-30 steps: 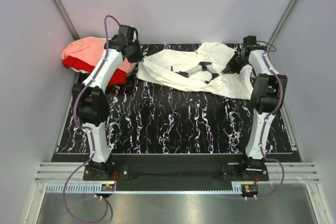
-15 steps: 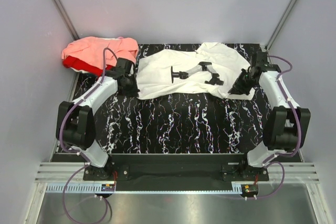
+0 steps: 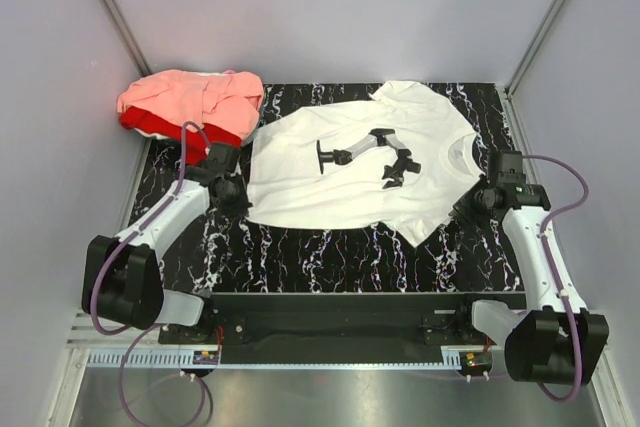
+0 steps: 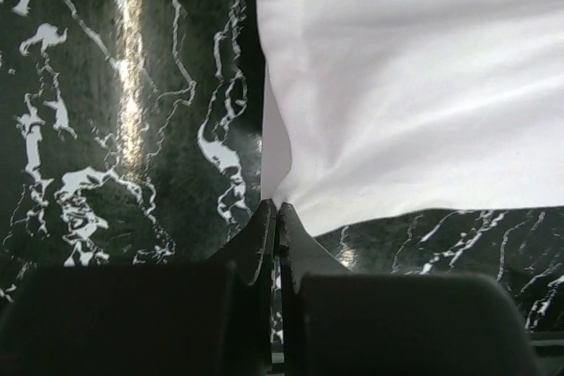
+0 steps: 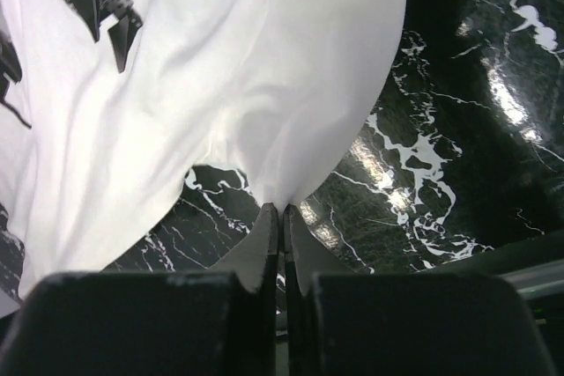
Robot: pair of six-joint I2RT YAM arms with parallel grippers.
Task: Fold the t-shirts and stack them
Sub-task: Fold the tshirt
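White cloth lies spread almost flat in the middle of the black table (image 3: 330,252) with white streaks. It is the white shirt (image 3: 300,172), front side up, and the black picture (image 3: 365,152) on its chest shows.

The left gripper (image 4: 278,210) is at the shirt's near left corner. Its two fingers are pressed together with a bit of the white edge pinched between them. The cloth lifts into a small peak right there.

The right gripper (image 5: 282,210) is at the right side of the same shirt. Its fingers are squeezed tight on a fold of the white edge too, and the cloth fans out from the pinch.

Far back at the left corner, the pink shirt (image 3: 190,97) sits in a bunched heap on top of the red shirt (image 3: 150,125). That heap is close to the white shirt's far left edge.
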